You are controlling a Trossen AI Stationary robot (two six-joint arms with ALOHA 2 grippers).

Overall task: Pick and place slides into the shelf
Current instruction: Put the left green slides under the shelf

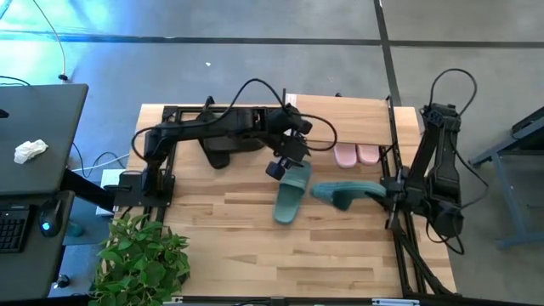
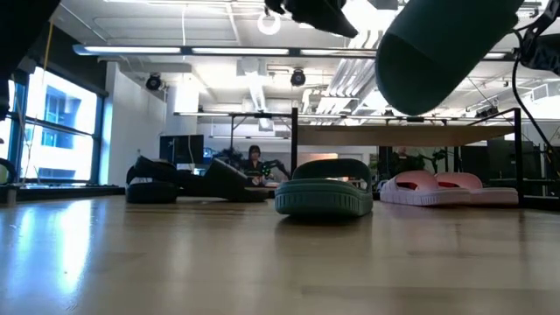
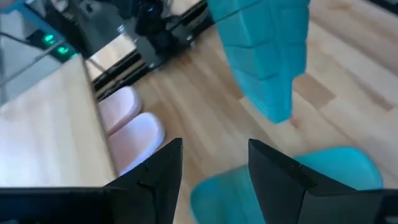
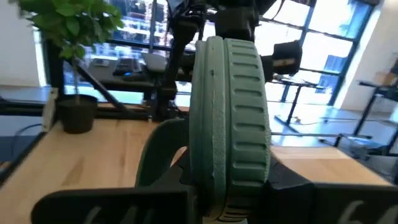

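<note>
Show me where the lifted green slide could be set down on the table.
Free: the broad front strip of the table, between the potted plant and the right arm's base. Crowded: the back, where black slides sit beside the shelf and pink slides under it, and the middle, where the left gripper hovers over the other green slide.

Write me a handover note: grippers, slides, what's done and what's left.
Left gripper: open, above the second teal slide, which lies on the table in front of the shelf.
Right gripper: shut on the raised teal slide, held on edge off the table.
Done: pink pair sits under the shelf's plank.
Left: both teal slides, and the black pair on the table beside the shelf.
</note>
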